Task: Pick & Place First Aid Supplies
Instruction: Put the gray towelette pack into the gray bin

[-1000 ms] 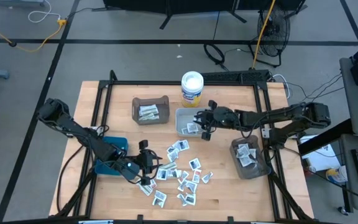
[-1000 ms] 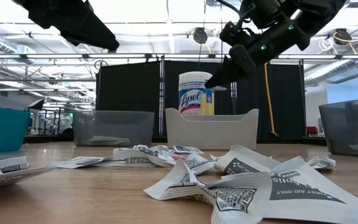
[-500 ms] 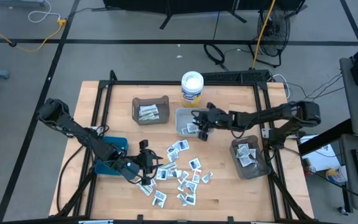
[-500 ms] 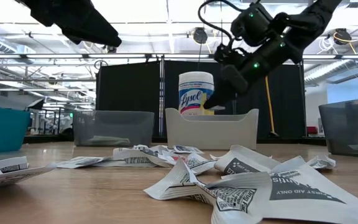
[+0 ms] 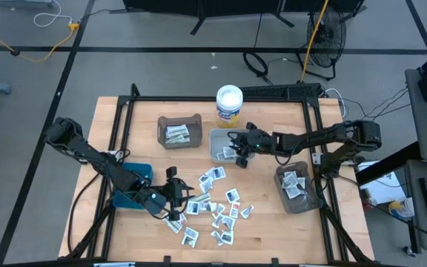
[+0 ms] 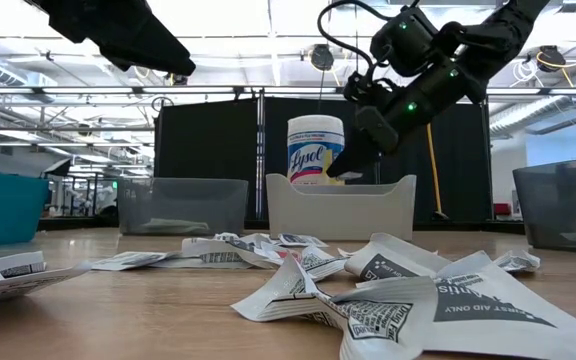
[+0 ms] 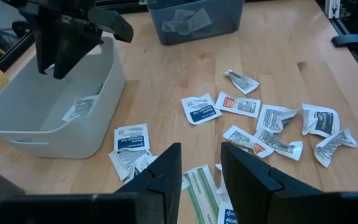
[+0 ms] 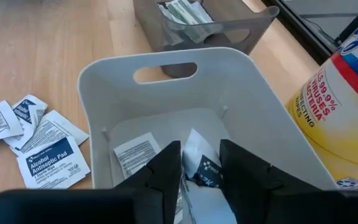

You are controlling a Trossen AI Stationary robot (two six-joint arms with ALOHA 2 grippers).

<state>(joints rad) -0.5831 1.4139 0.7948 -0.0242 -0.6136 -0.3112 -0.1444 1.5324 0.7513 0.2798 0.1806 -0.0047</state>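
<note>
Both arms: dark/black, jointed segments, bulky rounded housings at joints.

Left arm (image 5: pixel 87 154): matte black links, thick rounded shoulder block, slim forearm. Left claw (image 7: pixel 201 180): two flat dark fingers (image 7: pixel 164 177) w/ squared, bevelled edges, smooth faces, no markings visible.

Right arm (image 5: pixel 325 137): same black build, long thin links, black cable looping off the wrist in low view. Small green lights glow on wrist housing (image 6: pixel 415 75). Right claw (image 8: pixel 201 171): two dark fingers (image 8: pixel 166 168), matte, angular, same shape as left pair.
</note>
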